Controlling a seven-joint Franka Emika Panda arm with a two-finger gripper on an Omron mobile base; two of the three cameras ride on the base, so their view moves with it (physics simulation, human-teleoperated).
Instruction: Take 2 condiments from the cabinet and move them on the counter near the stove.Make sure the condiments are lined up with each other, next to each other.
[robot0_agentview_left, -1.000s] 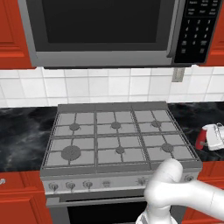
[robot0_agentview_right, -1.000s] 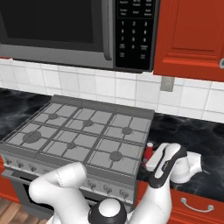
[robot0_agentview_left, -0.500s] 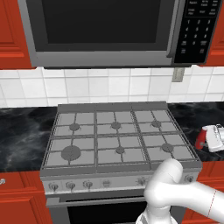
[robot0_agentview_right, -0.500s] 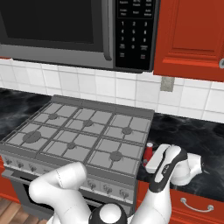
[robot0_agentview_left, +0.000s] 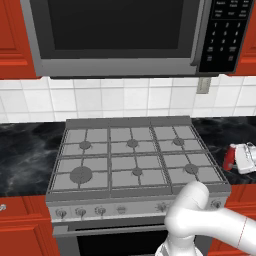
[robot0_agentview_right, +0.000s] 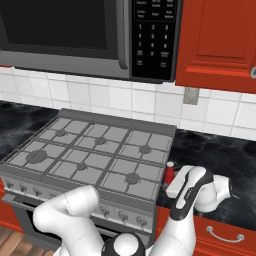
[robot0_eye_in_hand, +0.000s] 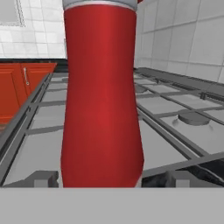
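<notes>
Bottle: red bottle (robot0_eye_in_hand: 102, 96) stands upright, very close in the hand view, pale cap at its top edge; in the right base view it (robot0_agentview_right: 170, 173) shows as a small red shape on the counter just right of the stove's front right corner; in the left base view it (robot0_agentview_left: 229, 157) sits at the right edge, against the white hand.
Gripper: gripper (robot0_agentview_right: 174, 186) is low over the counter (robot0_agentview_right: 225, 150), right of the stove, pointed toward the bottle; the white hand (robot0_agentview_left: 245, 158) sits beside the bottle.
Jaws: they are apart, not clamped on the bottle; the fingertips show on either side of it at the bottom of the hand view.
Stove: grey six-burner stove (robot0_agentview_left: 134, 155), grates bare, knobs along the front; its grates (robot0_eye_in_hand: 175, 113) run behind and beside the bottle in the hand view.
Counter: black marble-look slab on both sides of the stove (robot0_agentview_left: 25, 150).
Cabinet: red wall cabinet (robot0_agentview_right: 220, 40) up right of the microwave, door closed, a bit of silver handle at the picture edge.
Microwave: steel and black microwave (robot0_agentview_left: 125, 30) hangs above the stove, keypad on its right.
Wall: white tile (robot0_agentview_right: 125, 97) behind the stove, with an outlet (robot0_agentview_right: 190, 95) right of it.
</notes>
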